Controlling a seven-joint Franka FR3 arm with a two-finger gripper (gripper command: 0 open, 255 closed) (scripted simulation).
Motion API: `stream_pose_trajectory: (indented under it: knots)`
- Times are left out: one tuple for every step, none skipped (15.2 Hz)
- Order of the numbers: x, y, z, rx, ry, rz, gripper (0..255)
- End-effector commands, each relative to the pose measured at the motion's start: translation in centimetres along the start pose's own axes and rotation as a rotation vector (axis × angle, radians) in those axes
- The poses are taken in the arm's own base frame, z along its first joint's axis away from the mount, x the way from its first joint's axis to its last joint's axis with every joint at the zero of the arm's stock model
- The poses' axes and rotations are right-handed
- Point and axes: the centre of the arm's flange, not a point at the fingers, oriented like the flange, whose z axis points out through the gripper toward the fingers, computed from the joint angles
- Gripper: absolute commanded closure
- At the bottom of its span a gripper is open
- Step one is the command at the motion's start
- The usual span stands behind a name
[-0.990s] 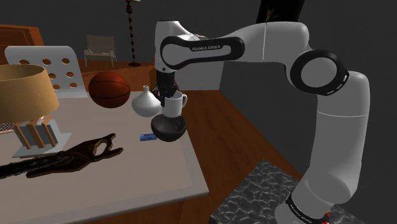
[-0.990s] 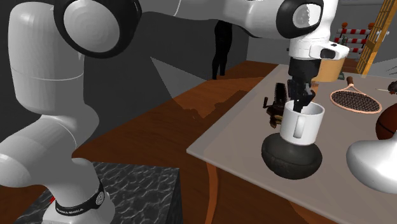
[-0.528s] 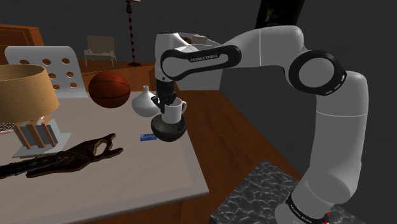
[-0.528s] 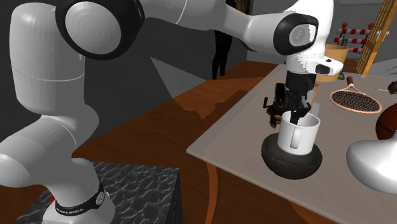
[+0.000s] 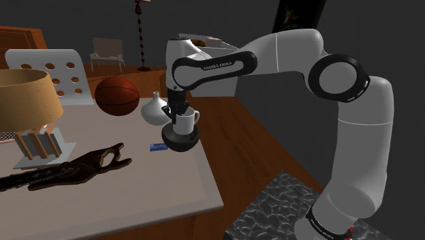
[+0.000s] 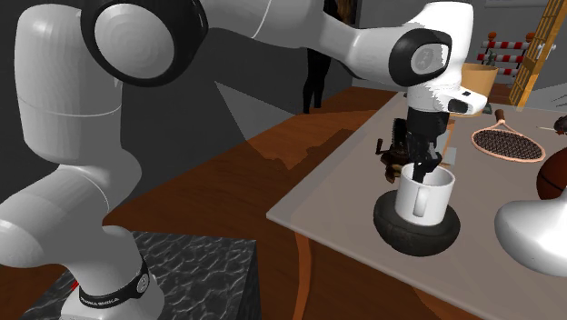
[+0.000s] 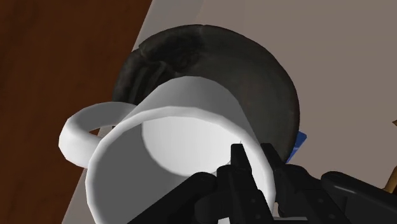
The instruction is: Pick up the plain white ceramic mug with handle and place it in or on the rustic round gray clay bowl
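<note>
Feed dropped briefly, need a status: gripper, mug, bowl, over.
Gripper shut on mug rim. Mug upright, base inside dark bowl. White vase apart, nothing blocking.

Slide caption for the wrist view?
Black gripper clasps the white handled mug by its rim, inside the dark grey round bowl.

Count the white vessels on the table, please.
2. The white mug is in the dark bowl, its rim clasped by the gripper; the white vase stands beside the bowl. The arm may hide others.
</note>
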Motion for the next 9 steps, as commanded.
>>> stream_pose_trajectory:
  knots:
    - [0.0,0.0,0.0,0.000,0.001,0.000,255]
    - [0.0,0.0,0.0,0.000,0.001,0.000,0]
    - [0.0,0.0,0.0,0.000,0.001,0.000,0]
    - [0.0,0.0,0.0,0.000,0.001,0.000,0]
    - [0.0,0.0,0.0,0.000,0.001,0.000,0]
    - [0.0,0.0,0.0,0.000,0.001,0.000,0]
    - [0.0,0.0,0.0,0.000,0.001,0.000,0]
    - [0.0,0.0,-1.3,0.000,0.001,0.000,0]
    - [0.0,0.0,-2.7,0.000,0.001,0.000,0]
